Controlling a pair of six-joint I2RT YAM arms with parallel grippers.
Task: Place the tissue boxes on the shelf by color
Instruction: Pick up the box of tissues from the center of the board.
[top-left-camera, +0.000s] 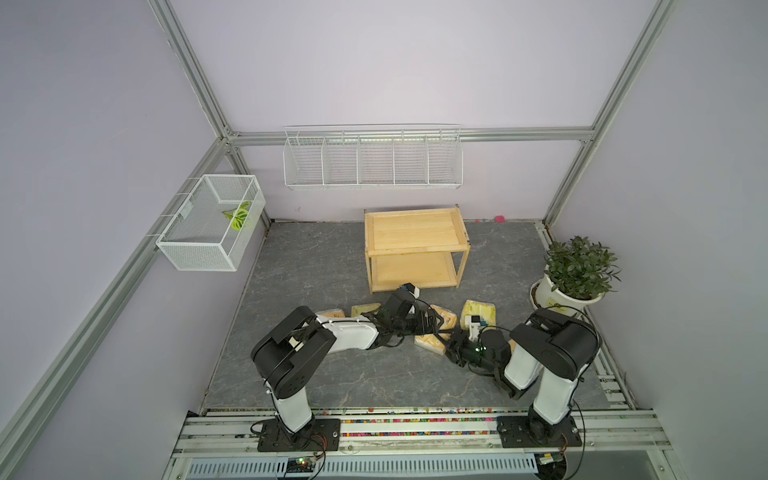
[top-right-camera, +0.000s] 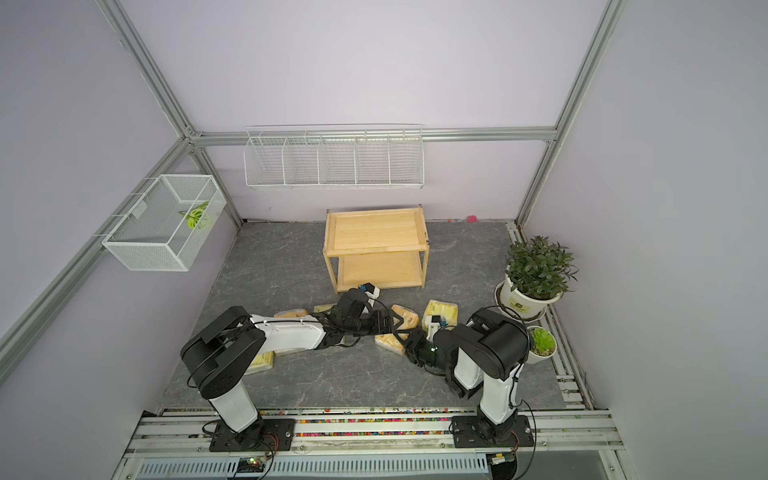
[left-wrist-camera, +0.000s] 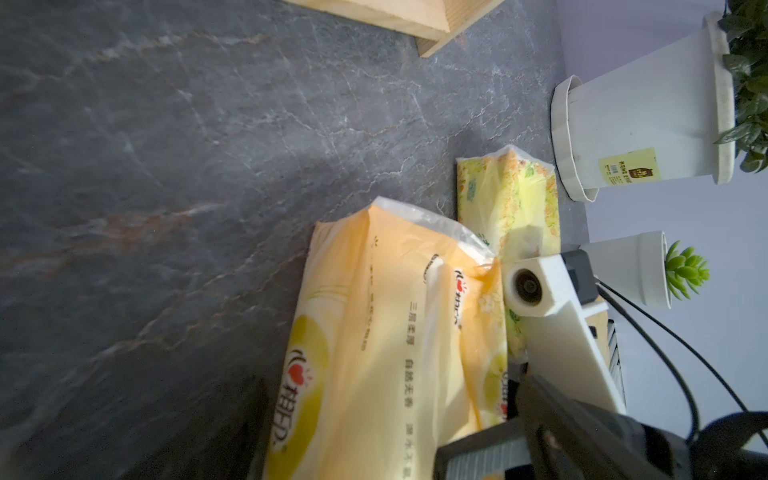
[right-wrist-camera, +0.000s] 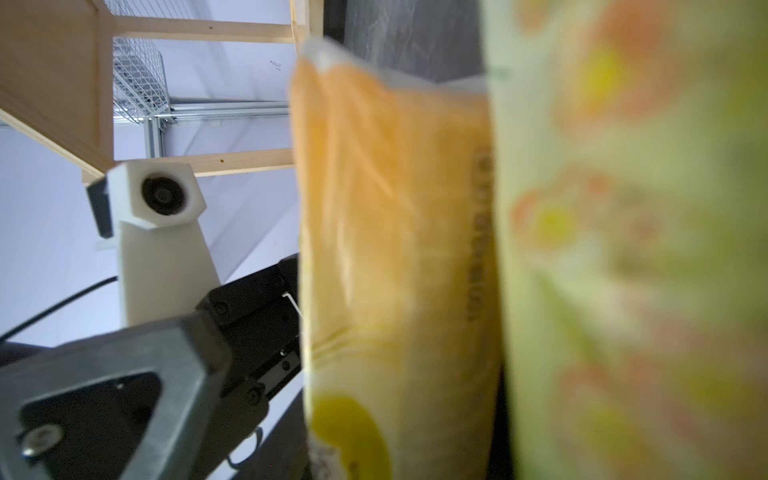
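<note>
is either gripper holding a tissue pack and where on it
The left gripper is open over an orange pack, gripping nothing. The right gripper sits beside the same orange pack; a grip cannot be told.

the pale yellow-green plastic-wrapped tissue pack (right-wrist-camera: 623, 249) is blurred and cut by the frame edge. centre frame in a top view, the black left arm (top-left-camera: 397, 313) partly hides an orange plastic-wrapped pack (top-left-camera: 449, 319).

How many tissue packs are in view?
At least 5. Beside left forearm: orange pack, yellow-green pack. Centre: one orange pack. Right of that: yellow-green pack. Under left elbow: yellow-green pack, partly hidden.
</note>
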